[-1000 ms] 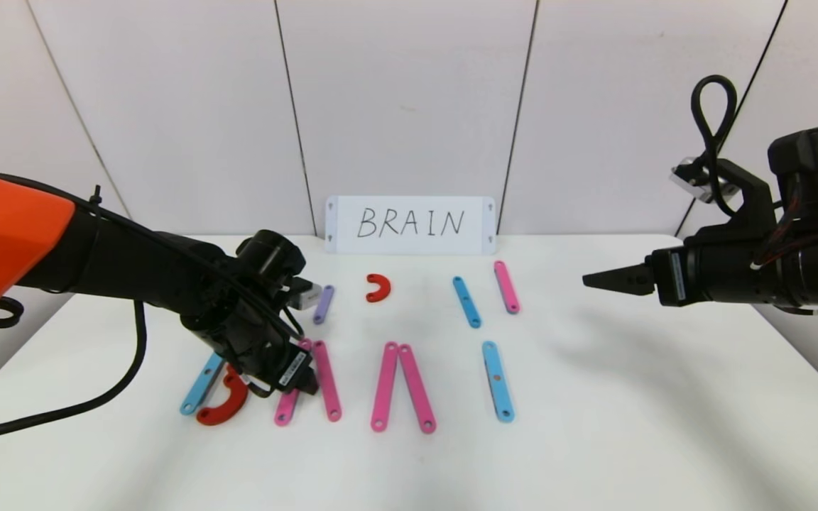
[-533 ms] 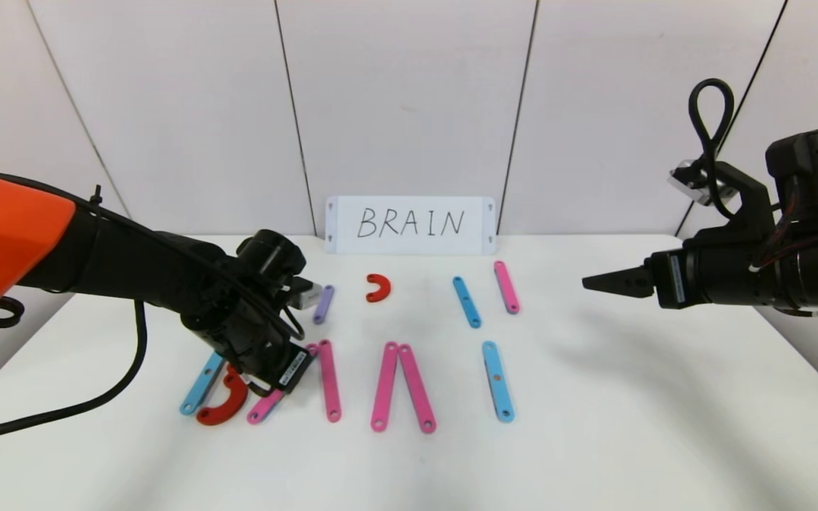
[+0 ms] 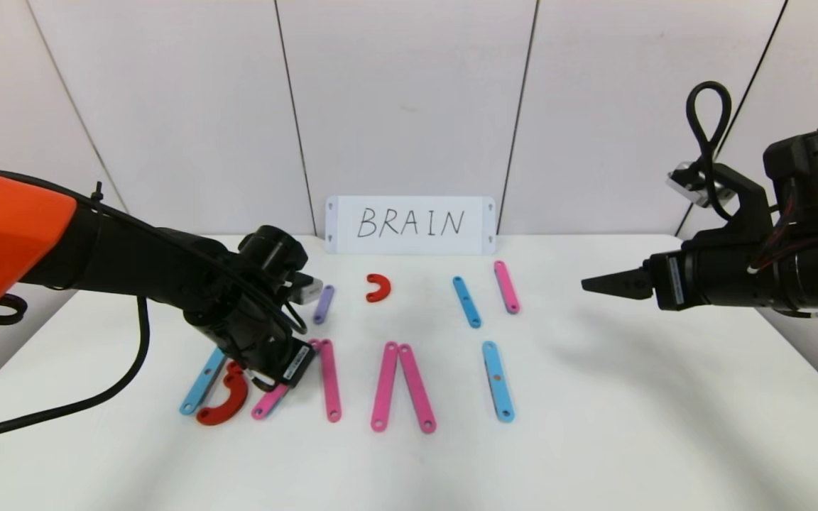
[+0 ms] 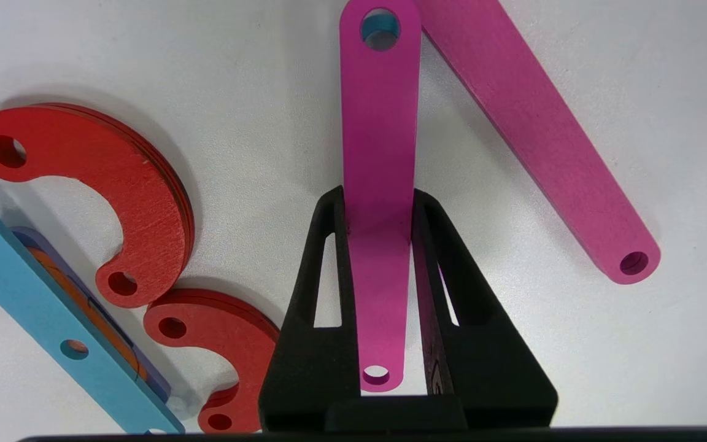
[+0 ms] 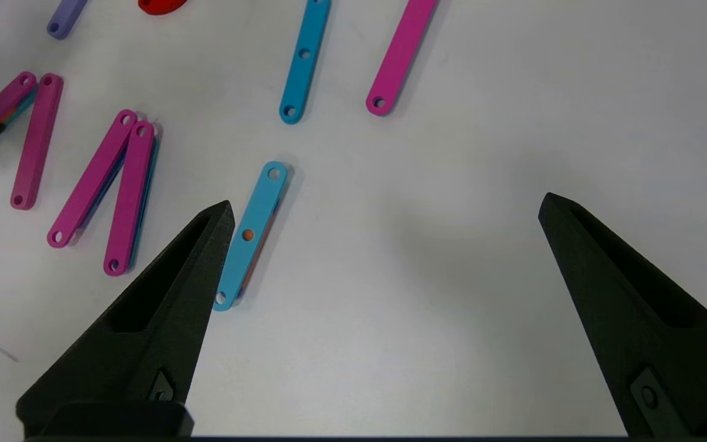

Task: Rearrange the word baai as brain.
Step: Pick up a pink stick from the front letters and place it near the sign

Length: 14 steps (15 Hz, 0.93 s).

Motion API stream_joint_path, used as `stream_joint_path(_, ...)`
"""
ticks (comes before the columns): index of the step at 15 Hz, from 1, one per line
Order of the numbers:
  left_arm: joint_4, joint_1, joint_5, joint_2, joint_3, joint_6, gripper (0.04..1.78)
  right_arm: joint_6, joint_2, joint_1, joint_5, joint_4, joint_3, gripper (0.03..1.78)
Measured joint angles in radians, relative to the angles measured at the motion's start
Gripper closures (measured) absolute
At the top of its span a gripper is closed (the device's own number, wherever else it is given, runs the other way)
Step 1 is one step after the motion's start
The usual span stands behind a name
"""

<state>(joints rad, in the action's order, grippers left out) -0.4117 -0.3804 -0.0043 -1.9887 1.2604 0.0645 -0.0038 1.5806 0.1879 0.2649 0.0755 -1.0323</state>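
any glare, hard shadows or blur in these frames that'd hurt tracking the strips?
Head view: even light, no glare on the table; only a soft shadow under the right gripper. Left wrist view: sharp; the left gripper is shut on a pink strip, red curves cast thin shadows. Right wrist view: strips crisp, the open gripper's fingers loom large and dark.
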Motion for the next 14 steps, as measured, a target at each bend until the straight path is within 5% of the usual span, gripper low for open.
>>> stream_joint_path(14, -0.002, 0.095, 0.027, 0.072, 0.230, -0.063, 1.51, 0.004, -0.004, 0.005, -0.005, -0.001, 0.001, 0.07)
